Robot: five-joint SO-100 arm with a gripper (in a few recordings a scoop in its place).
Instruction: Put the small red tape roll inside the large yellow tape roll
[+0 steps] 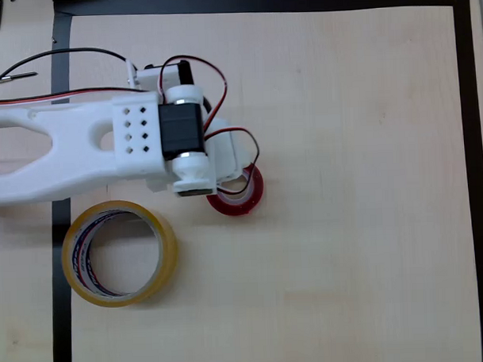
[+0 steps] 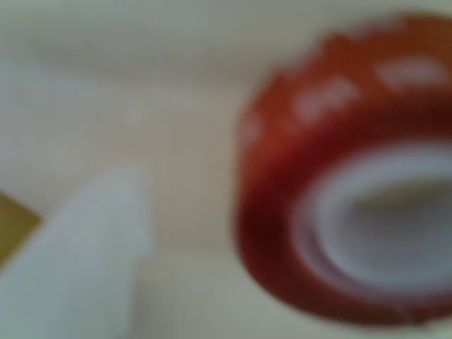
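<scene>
Table [image 1: 345,185]: overhead gripper [image 1: 240,181] hides small red tape roll [image 1: 250,198]; wrist unobstructed.

1. Your white arm [image 1: 74,151] reaches in from the left edge of the overhead view and stretches toward the middle of the table.
2. Your gripper [image 1: 235,177] points down at the arm's right end.
3. In the wrist view, one blurred white finger [image 2: 78,261] sits lower left; whether the jaws are parted can't be told.
</scene>
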